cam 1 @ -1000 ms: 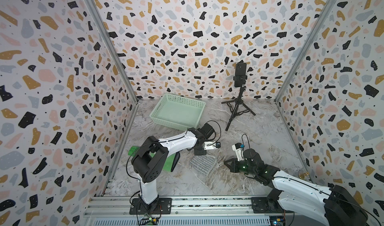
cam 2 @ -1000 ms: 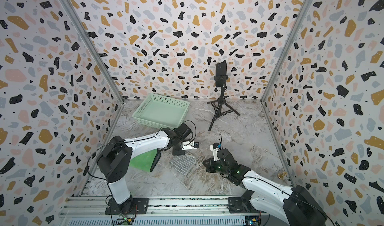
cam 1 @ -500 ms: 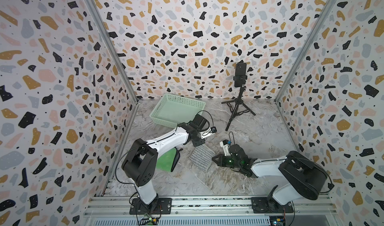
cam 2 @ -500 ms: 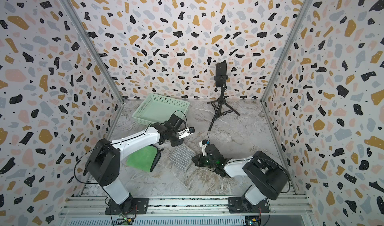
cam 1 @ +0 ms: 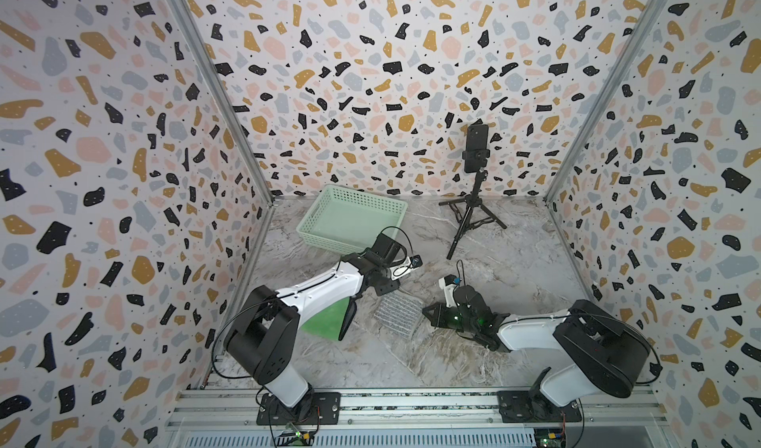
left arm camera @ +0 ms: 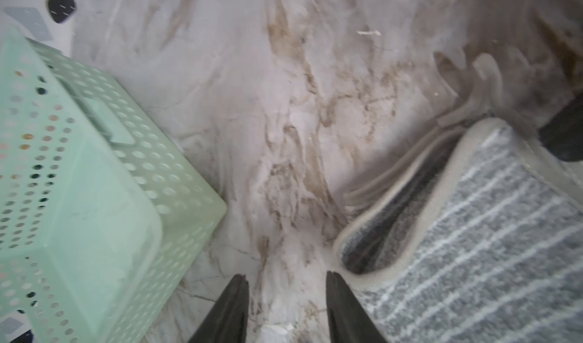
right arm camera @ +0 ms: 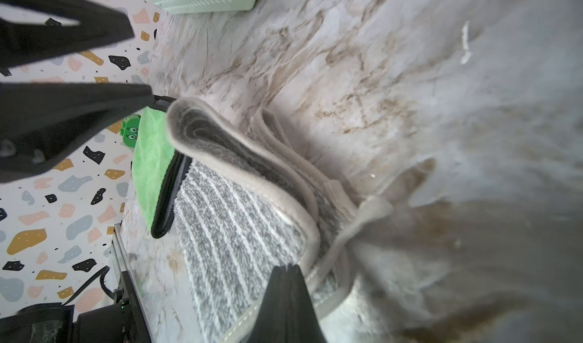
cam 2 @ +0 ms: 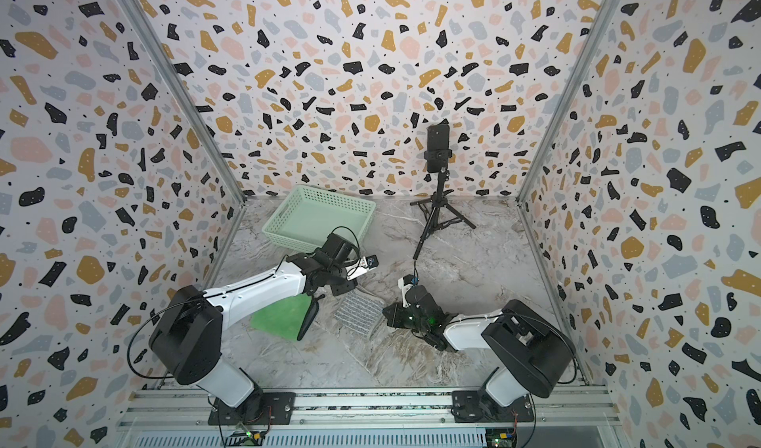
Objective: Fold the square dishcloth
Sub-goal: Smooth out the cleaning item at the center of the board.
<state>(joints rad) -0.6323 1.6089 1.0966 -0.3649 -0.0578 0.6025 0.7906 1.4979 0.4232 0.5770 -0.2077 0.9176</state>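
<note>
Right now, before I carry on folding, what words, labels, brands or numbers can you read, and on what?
None readable.
Pale green perforated plastic basket: no lettering.
Grey white-striped square dishcloth: no lettering.
Small green cartoon-face figure: a face, no words.
White plate at the left arm's wrist: any marks too small to read.

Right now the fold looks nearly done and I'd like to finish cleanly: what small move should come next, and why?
Probably open the right gripper and let go. The dishcloth already lies doubled on the table, the left gripper is open beside it holding nothing, and only the right gripper is pinched shut on its hem.
</note>
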